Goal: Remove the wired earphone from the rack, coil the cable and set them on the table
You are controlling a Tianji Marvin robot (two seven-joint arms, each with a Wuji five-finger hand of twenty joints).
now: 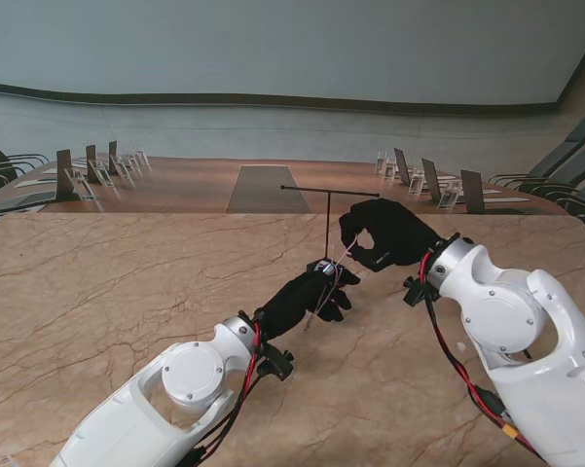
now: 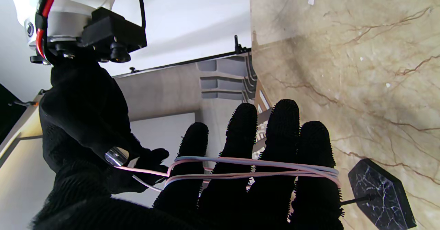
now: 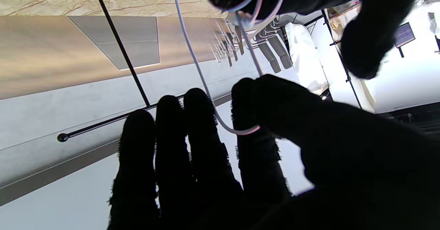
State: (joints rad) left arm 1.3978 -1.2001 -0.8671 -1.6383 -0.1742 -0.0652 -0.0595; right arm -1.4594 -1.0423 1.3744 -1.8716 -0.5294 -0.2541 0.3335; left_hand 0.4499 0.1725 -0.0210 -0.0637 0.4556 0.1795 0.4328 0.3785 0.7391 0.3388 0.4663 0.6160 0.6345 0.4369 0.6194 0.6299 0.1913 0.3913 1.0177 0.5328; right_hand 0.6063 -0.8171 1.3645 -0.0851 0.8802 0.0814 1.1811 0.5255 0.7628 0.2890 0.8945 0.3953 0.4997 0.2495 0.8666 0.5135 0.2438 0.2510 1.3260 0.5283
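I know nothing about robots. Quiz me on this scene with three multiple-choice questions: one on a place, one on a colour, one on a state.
1. Where is the earphone cable wound?
A. round the left robot hand's fingers
B. on the rack's bar
C. flat on the table

2. What colour are the gloves?
A. white
B. black
C. red

3. What is the right robot hand doing?
A. resting open on the table
B. pinching the cable
C. gripping the rack

Answers: 1 A, loops cross the left robot hand; 2 B, both are black; 3 B, thumb and finger close on the cable.

Marble table (image 1: 97, 292) bears the rack's (image 1: 328, 226) seemingly hexagonal base.
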